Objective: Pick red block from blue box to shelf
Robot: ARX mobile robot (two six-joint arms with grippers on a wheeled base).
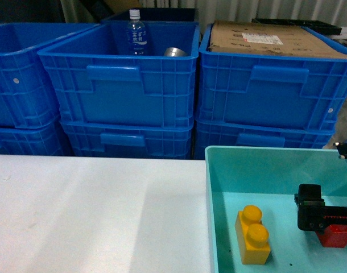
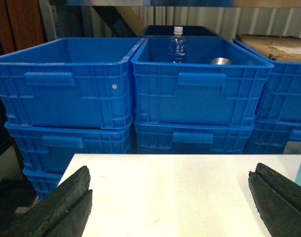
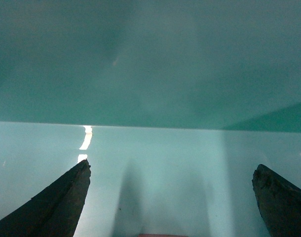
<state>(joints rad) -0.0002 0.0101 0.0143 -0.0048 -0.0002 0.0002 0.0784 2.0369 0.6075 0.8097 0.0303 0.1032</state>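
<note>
The red block (image 1: 336, 236) lies on the floor of the blue box (image 1: 259, 153), a pale turquoise bin at the table's right front. My right gripper (image 1: 331, 219) hangs inside the box just above the block, open, its fingers to either side. In the right wrist view the right gripper (image 3: 172, 165) is open wide toward the box wall (image 3: 150, 64), and only a red sliver of the block (image 3: 160, 235) shows at the bottom edge. My left gripper (image 2: 170, 173) is open over the bare white table (image 2: 175, 192). A slanted brown board shows behind the crates.
A yellow two-stud brick (image 1: 253, 235) lies left of the red block in the same box. Stacked dark blue crates (image 1: 125, 85) stand behind the table; one holds a water bottle (image 1: 136, 33), another a cardboard sheet (image 1: 273, 38).
</note>
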